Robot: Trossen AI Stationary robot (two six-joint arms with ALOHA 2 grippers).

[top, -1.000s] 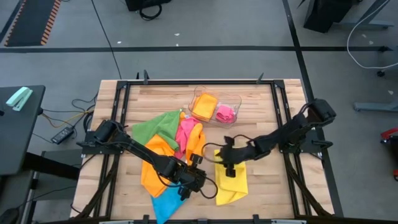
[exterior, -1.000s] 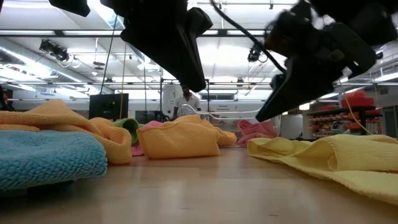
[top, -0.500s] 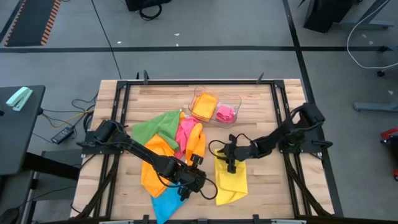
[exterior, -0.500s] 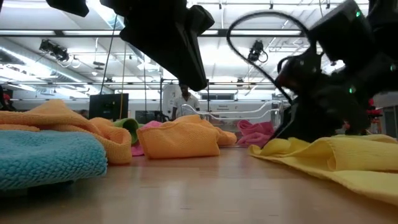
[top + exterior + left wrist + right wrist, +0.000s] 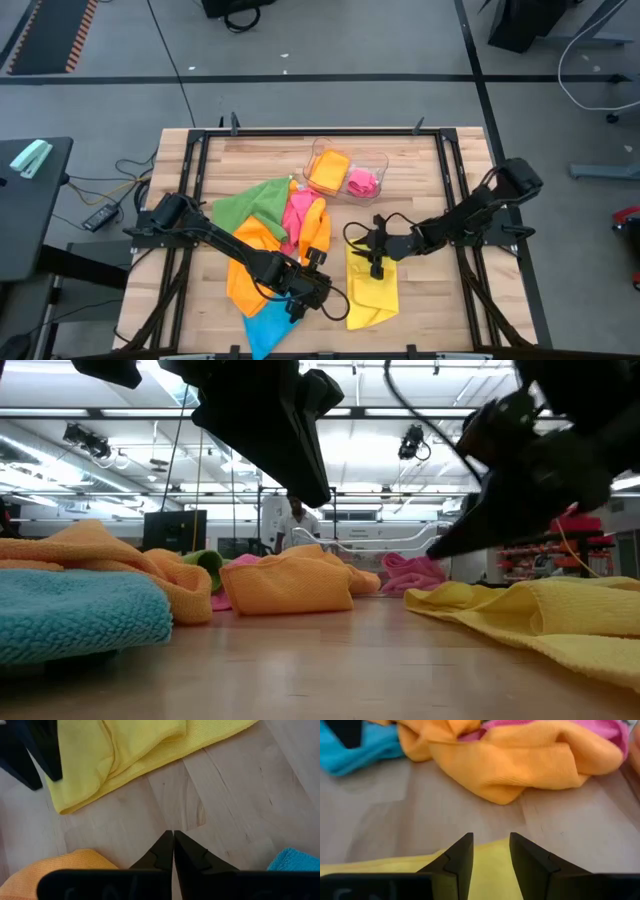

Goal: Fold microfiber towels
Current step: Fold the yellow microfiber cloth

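A wooden surface holds a heap of microfiber towels. The yellow towel lies flat and partly folded near the front, beside orange, pink, green and blue ones. The right gripper hovers at the yellow towel's far edge, its fingers apart with nothing between them. The left gripper sits between the blue and yellow towels, fingers pressed together, empty.

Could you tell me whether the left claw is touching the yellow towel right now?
Apart. The left wrist view shows the left claw shut over bare wood, with a strip of table between its tips and the yellow towel.
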